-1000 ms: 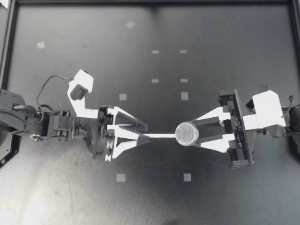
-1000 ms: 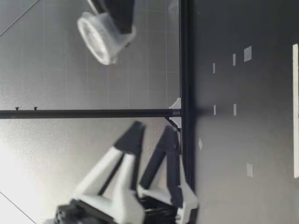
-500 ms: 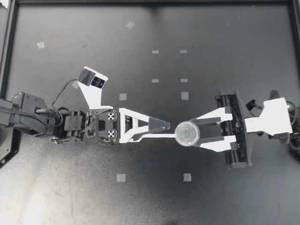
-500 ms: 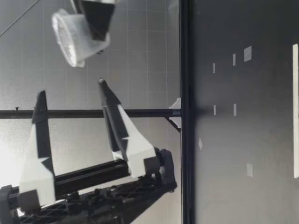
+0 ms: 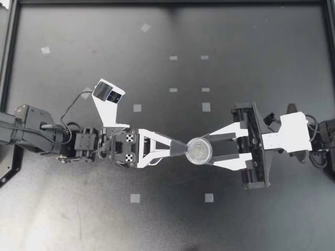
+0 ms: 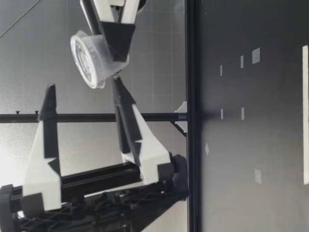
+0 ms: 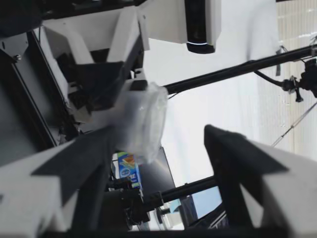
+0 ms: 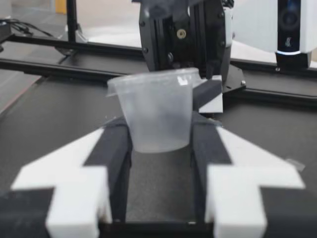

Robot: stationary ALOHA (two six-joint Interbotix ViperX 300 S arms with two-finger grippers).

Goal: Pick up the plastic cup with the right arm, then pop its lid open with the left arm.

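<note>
A clear plastic cup (image 5: 198,150) hangs well above the table, mouth up, with my right gripper (image 5: 207,150) shut on its sides. My left gripper (image 5: 179,149) is turned on edge and open wide, its tips right at the cup. In the low view the cup (image 6: 94,60) is a little tilted, and the lower left finger's tip (image 6: 117,87) is by its base. In the left wrist view the cup (image 7: 144,121) stands just inside one left finger (image 7: 79,168); contact is unclear. In the right wrist view the cup (image 8: 156,111) sits between both pads (image 8: 116,148).
Small white tape marks (image 5: 137,107) dot the black table, two nearer the front (image 5: 209,197). A black frame rail (image 5: 10,63) borders the table at the left and back. Both arms meet near the table's middle.
My left gripper has rolled from a slant onto its edge and reached right to the cup. My right gripper has carried the cup a little to the left.
</note>
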